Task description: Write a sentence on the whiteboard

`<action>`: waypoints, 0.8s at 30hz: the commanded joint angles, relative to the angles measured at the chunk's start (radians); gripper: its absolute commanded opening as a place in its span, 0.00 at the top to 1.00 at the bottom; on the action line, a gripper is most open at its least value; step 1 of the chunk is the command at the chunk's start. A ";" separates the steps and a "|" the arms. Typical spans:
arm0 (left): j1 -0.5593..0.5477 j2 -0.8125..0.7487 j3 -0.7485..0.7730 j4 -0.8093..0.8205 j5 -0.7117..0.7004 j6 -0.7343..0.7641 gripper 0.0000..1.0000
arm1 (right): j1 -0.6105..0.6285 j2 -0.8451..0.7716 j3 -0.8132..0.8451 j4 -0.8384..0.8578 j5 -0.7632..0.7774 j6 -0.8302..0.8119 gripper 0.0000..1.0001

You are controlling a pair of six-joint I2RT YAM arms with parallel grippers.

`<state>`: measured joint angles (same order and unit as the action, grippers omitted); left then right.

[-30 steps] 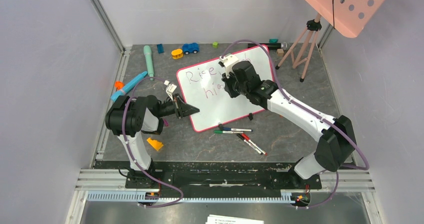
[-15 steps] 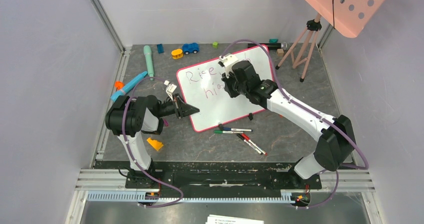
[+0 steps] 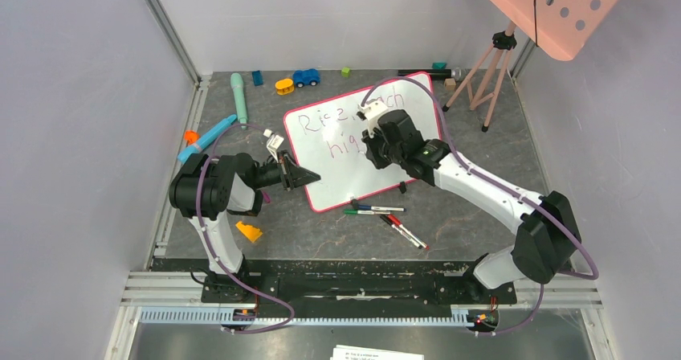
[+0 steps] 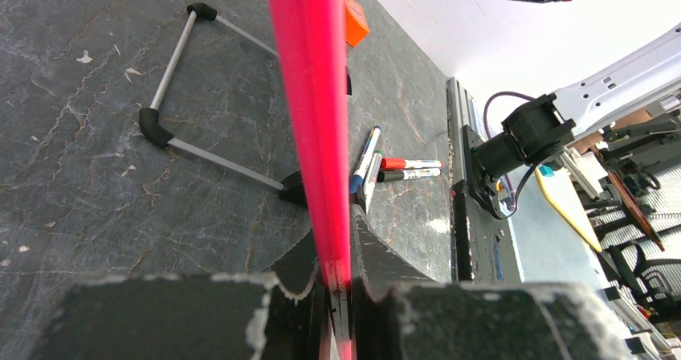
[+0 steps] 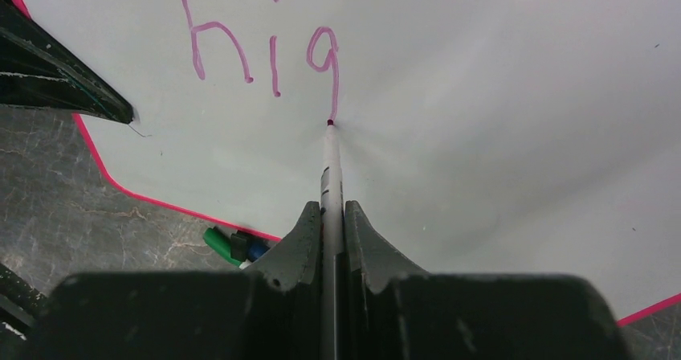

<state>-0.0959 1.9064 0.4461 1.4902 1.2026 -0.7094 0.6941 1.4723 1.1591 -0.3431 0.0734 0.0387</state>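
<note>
Whiteboard (image 3: 345, 179) lies mid-table, angled. The sentence (image 3: 317, 122) sits on the board's upper half. "Rise" and part of a second word are readable on the first line; the right arm covers the rest. "hig" (image 5: 265, 51) is on the line below.

Right gripper (image 5: 328, 215) is clamped tight on a marker (image 5: 329, 163). The tip touches the board at the foot of the "g" tail, near board centre.

Left gripper (image 4: 333, 259) is pinched on the whiteboard's pink-red rim (image 4: 309, 95), at the board's left edge. A wire stand (image 4: 173, 139) shows underneath the board.

Risks, as judged from here:
- The marker is thin and gripped far from its tip. Too much downward press could make it slide or twist in the jaws, and the letters would wander.
- The left pinch is on the rim only. If it slips, stroke drag could shift the board and misalign "her".
- Too light a press would give broken ink.
- The right wrist hangs over the first line, so a low sweep could smear it.
- Loose markers (image 3: 373, 210) lie just off the board's near edge, and a wide elbow swing could knock them.

Containers: none seen. The spare markers lie bare on the table beside the board.
</note>
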 commanded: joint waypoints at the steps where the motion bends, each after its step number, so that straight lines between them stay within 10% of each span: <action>1: -0.015 -0.001 -0.001 0.067 0.083 0.123 0.93 | -0.011 -0.014 -0.034 0.045 -0.003 0.022 1.00; 24: -0.015 -0.004 -0.001 0.067 0.083 0.124 0.93 | -0.013 -0.042 0.026 0.108 -0.070 0.045 1.00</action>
<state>-0.0959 1.9064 0.4461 1.4918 1.2037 -0.7082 0.6888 1.4590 1.1259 -0.2840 -0.0002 0.0933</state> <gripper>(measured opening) 0.135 0.113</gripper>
